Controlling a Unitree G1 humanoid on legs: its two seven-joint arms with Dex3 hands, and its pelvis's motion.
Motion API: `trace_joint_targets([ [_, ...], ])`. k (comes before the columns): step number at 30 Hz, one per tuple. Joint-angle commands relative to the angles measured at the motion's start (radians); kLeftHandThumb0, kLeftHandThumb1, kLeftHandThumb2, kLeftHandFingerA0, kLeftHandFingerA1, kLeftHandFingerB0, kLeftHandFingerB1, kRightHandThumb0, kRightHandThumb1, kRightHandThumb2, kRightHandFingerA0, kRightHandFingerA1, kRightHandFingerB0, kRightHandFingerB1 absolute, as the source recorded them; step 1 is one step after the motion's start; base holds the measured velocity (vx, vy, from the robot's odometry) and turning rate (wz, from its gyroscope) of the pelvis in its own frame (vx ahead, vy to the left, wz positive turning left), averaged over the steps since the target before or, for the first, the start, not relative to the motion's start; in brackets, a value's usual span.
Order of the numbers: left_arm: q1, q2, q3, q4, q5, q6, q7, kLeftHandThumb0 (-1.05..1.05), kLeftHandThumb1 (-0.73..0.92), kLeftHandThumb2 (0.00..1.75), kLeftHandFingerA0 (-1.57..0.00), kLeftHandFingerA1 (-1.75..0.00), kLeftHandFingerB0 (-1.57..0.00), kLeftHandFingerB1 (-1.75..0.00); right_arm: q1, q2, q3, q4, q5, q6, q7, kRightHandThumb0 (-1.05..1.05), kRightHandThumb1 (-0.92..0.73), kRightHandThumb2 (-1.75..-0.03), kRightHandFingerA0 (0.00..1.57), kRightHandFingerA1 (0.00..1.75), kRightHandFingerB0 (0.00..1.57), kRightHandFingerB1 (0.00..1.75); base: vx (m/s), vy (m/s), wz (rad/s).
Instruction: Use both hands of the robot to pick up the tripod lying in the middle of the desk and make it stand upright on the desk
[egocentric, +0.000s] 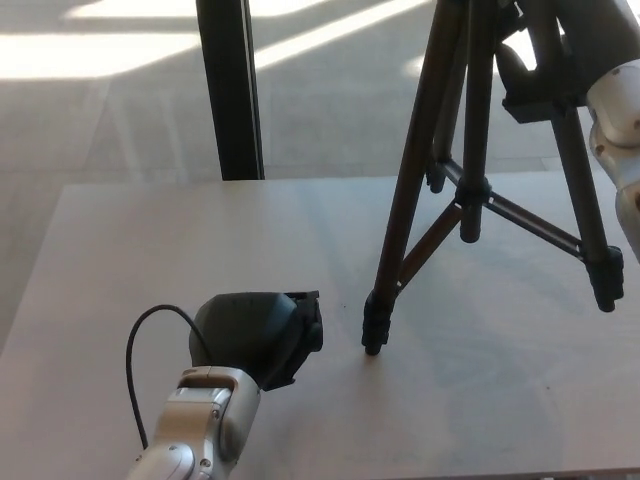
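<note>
Tripod (470, 170) is held tilted with legs spread, only its near foot on the tabletop (150, 250), toward its far right corner. Right hand (545, 60) grasps it by the right leg. Left hand (255, 335), near the front edge, holds nothing; finger position indeterminate.

The desk (150, 230) lies bare on the left and near side, while the tripod (470, 190) legs bar the far right.

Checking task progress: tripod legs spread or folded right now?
Spread. The tripod has its legs splayed, braces extended from the centre column, near foot on the desk; right hand holds its right leg.
</note>
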Motion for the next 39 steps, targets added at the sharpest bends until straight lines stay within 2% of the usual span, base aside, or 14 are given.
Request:
trace_joint_targets([
  [1,0.003,0.014,-0.009,-0.003,0.005,-0.008,0.008,-0.27,0.68,0.83,-0.84,-1.64,-0.72,-1.41,0.013,0.003,0.004,-0.015,-0.052,-0.014,0.028,-0.24,-0.41,-1.25,0.91,1.74,0.83,1.43,0.0,0.0,0.0],
  [4,0.005,0.022,-0.005,-0.017,0.004,0.001,-0.002,-0.26,0.67,0.79,-0.85,-1.7,-0.71,-1.43,0.012,0.025,0.011,0.011,-0.057,-0.046,0.026,-0.24,-0.42,-1.23,0.89,1.75,0.8,1.44,0.0,0.0,0.0],
  [5,0.009,0.02,-0.001,-0.023,0.003,0.005,0.002,-0.26,0.67,0.8,-0.86,-1.71,-0.71,-1.42,0.018,0.023,0.01,0.015,-0.058,-0.069,0.033,-0.34,-0.49,-1.12,1.15,1.33,0.96,1.17,0.0,0.0,0.0],
  [6,0.009,0.02,-0.001,-0.023,0.002,0.006,0.001,-0.26,0.67,0.8,-0.86,-1.71,-0.71,-1.42,0.018,0.025,0.009,0.016,-0.06,-0.071,0.034,-0.34,-0.49,-1.12,1.15,1.33,0.96,1.17,0.0,0.0,0.0],
  [7,0.01,0.025,0.004,-0.025,0.003,0.007,0.008,-0.26,0.65,0.73,-0.86,-1.67,-0.76,-1.14,0.005,0.04,0.003,0.033,-0.049,-0.074,0.041,-0.23,-0.41,-1.23,0.86,1.75,0.79,1.45,0.0,0.0,0.0],
  [12,0.034,0.05,0.009,-0.054,-0.011,-0.028,0.004,-0.26,0.6,0.66,-0.87,-1.67,-0.79,-1.01,0.025,0.041,-0.009,0.044,-0.047,-0.093,0.072,-0.19,-0.43,-1.17,0.9,1.65,0.9,1.34,0.0,0.0,0.0],
  [13,0.036,0.056,0.009,-0.063,-0.016,-0.027,-0.015,-0.27,0.62,0.64,-0.84,-1.63,-0.79,-0.99,0.032,0.041,-0.012,0.047,-0.048,-0.1,0.076,-0.2,-0.51,-1.08,0.9,1.58,0.91,1.16,0.0,0.0,0.0],
  [21,0.085,0.113,0.032,-0.209,-0.097,-0.04,-0.167,-0.23,0.67,0.76,-0.88,-1.55,-0.73,-0.78,0.104,0.051,-0.046,0.029,-0.047,-0.017,0.093,-0.4,-0.76,-0.69,0.91,1.72,0.8,1.35,0.0,0.0,0.0],
  [22,0.098,0.12,0.036,-0.225,-0.105,-0.052,-0.168,-0.26,0.69,0.75,-0.88,-1.57,-0.73,-0.8,0.111,0.058,-0.061,0.027,-0.032,0.013,0.103,-0.33,-0.73,-0.68,0.92,1.69,0.79,1.32,0.0,0.0,0.0],
  [23,0.106,0.129,0.039,-0.232,-0.109,-0.063,-0.168,-0.28,0.72,0.74,-0.87,-1.58,-0.73,-0.83,0.126,0.06,-0.068,0.021,-0.026,0.011,0.106,-0.37,-0.54,-0.98,1.22,1.36,0.93,1.12,0.0,0.0,0.0],
  [24,0.113,0.136,0.042,-0.236,-0.115,-0.08,-0.162,-0.3,0.72,0.74,-0.87,-1.56,-0.73,-0.84,0.139,0.055,-0.073,0.036,-0.022,-0.013,0.116,-0.25,-0.63,-0.81,0.95,1.67,0.83,1.29,0.0,0.0,0.0],
  [31,0.127,0.167,0.043,-0.242,-0.119,-0.126,-0.154,-0.32,0.73,0.76,-0.88,-1.6,-0.72,-0.89,0.162,0.073,-0.092,0.025,-0.051,0.063,0.094,-0.25,-0.61,-0.86,0.87,1.59,0.76,1.03,0.0,0.0,0.0],
  [36,0.128,0.17,0.048,-0.257,-0.121,-0.13,-0.16,-0.33,0.72,0.73,-0.88,-1.58,-0.73,-0.85,0.173,0.062,-0.087,0.038,-0.063,0.021,0.097,-0.31,-0.67,-0.73,0.84,1.61,0.77,1.22,0.0,0.0,0.0],
  [39,0.126,0.164,0.048,-0.276,-0.122,-0.116,-0.179,-0.31,0.71,0.69,-0.86,-1.63,-0.72,-0.9,0.188,0.045,-0.077,0.033,-0.069,-0.022,0.108,-0.22,-0.59,-0.96,0.88,1.53,0.84,1.12,0.0,0.0,0.0],
])
